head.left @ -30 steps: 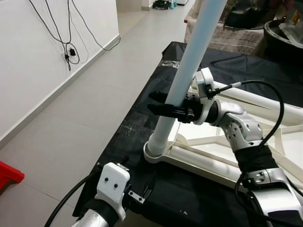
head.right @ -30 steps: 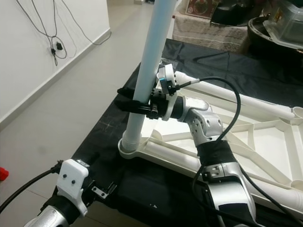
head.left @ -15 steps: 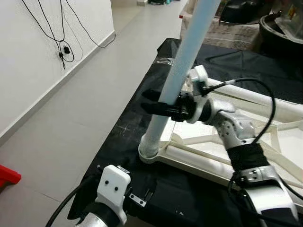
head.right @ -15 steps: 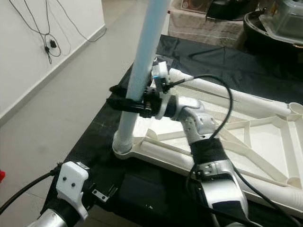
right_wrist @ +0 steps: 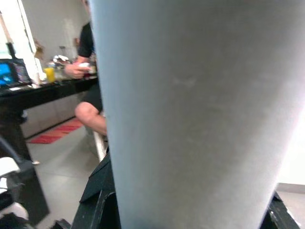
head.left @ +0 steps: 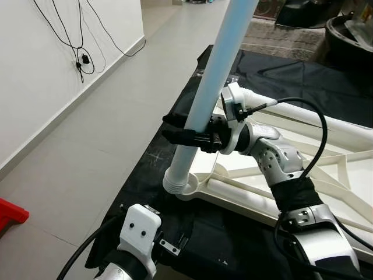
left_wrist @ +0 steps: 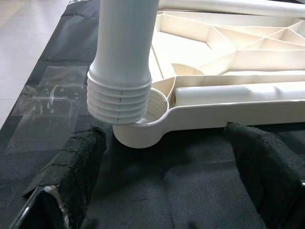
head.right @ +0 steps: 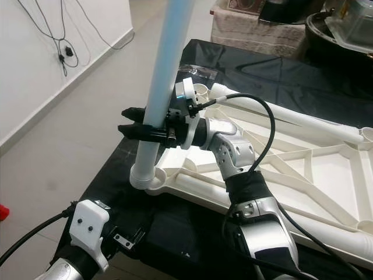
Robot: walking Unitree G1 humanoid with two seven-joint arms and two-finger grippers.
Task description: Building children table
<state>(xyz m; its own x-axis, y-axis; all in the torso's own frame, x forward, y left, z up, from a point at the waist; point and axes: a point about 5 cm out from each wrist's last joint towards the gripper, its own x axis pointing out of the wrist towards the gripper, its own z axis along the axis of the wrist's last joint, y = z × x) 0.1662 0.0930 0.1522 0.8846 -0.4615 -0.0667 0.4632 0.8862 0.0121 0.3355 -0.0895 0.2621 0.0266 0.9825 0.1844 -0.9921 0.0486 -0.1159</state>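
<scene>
A pale blue table leg (head.left: 213,70) stands tilted, with my right gripper (head.left: 175,128) shut around its middle. Its ribbed threaded end (left_wrist: 121,98) hangs just over the rim of the corner socket (left_wrist: 155,102), offset to the socket's left side. The cream table top (head.left: 262,175) lies upside down on a black cloth (head.left: 175,105). My left gripper (left_wrist: 167,138) is low at the cloth's near edge, open, its black fingers (left_wrist: 81,162) either side of the socket and holding nothing. In the right wrist view the leg (right_wrist: 190,119) is very close.
A second white leg (head.right: 291,116) lies across the far side of the table top. Grey tiled floor (head.left: 87,140) runs along the left, with wall cables (head.left: 81,58) and a red object (head.left: 9,213). A seated person (right_wrist: 90,95) is at a dark desk.
The leg's lower end has come up out of the corner socket; its threads are exposed and it sits slightly to the left. The head camera has shifted a little.
</scene>
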